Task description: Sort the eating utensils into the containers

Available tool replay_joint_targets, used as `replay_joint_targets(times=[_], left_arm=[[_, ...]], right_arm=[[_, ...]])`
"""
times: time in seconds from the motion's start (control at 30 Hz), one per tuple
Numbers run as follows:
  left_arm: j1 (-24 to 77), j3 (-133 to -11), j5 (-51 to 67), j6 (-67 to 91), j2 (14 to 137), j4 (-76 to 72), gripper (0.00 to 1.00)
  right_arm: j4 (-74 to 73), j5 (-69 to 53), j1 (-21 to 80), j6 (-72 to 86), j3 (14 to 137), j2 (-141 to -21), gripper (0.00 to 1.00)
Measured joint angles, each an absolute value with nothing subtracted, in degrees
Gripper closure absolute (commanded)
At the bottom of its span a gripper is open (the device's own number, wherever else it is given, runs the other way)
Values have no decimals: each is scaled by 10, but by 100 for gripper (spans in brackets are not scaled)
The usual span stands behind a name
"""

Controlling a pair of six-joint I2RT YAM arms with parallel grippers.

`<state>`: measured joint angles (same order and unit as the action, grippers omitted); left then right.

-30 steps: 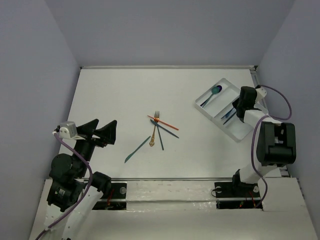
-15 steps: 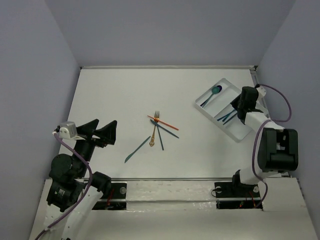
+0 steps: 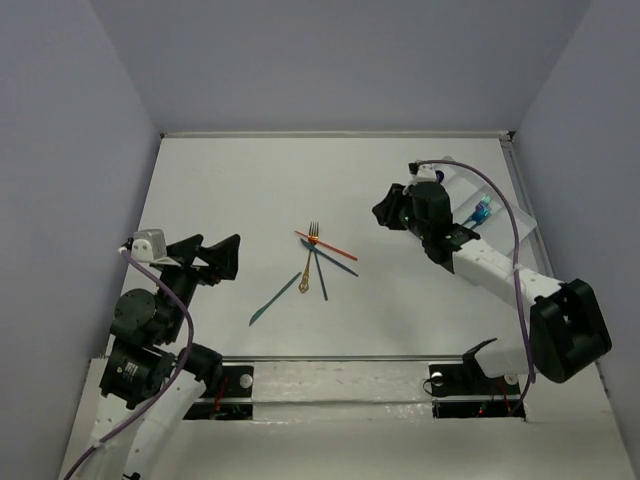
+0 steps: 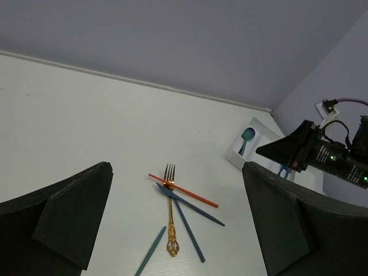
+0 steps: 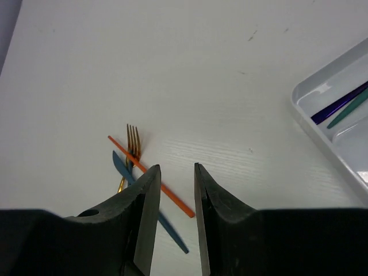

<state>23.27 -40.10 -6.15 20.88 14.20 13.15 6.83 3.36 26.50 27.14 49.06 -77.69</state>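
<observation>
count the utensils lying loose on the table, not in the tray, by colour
gold fork: 1
orange-red utensil: 1
dark blue utensils: 2
teal utensil: 1
total: 5

The left end effector (image 3: 210,258) sits at nine o'clock, jaws spread wide. The right end effector (image 3: 384,212) stretches out at two o'clock, jaws narrowly parted, gripping nothing.
</observation>
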Motion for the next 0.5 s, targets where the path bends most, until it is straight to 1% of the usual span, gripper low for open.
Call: replay_joint_targets(times=[0.17,0.33,0.5], left_arm=[[217,-401,-60,209,143,131,1],[215,-401,-59,209,142,131,1],[215,-400,-54,209,136,131,1]], right_arm=[[40,35,342,251,528,-814,64],[0,61,421,235,591,-902,64],[-49,83,475,219,642,-978,64]])
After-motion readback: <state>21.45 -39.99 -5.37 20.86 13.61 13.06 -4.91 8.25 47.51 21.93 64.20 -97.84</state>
